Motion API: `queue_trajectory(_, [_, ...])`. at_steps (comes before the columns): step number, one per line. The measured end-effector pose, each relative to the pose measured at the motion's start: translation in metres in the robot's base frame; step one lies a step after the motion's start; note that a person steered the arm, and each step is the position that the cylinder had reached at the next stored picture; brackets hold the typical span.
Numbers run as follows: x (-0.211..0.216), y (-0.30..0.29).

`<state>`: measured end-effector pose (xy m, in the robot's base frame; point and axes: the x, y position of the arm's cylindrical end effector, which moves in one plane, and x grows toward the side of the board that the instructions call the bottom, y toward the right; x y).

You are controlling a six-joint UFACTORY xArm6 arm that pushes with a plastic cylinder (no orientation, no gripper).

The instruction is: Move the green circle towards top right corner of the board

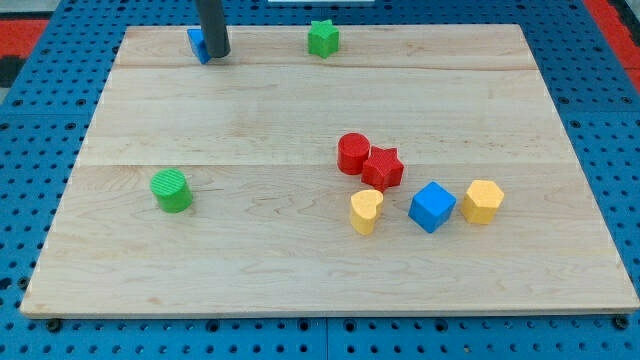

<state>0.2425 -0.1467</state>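
"Where's the rod just now?"

"Up at the view's top left. My tip rests on the pale wooden board, right against a small blue block whose shape I can't make out, since the rod hides half of it. There are no jaws on it to be apart or together, only the plain dark rod."

"And the green circle?"

"The ribbed green circular block sits alone at the view's left, a bit below the middle, well apart from the tip and from everything else."

"What else is on there?"

"A green star-shaped block near the top edge, right of the rod. Then a cluster right of centre: a red cylinder touching a red star block; just below them a yellow heart-shaped block; a blue cube beside that; and a yellow hexagonal block furthest to the view's right. The board lies on a blue perforated table."
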Motion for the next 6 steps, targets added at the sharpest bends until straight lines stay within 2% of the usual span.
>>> queue_trajectory(1, [0.021,-0.035])
queue_trajectory(2, [0.087,-0.007])
queue_trajectory(3, [0.171,-0.075])
queue_trajectory(4, [0.263,-0.086])
queue_trajectory(5, [0.258,-0.039])
queue_trajectory(6, [0.215,0.041])
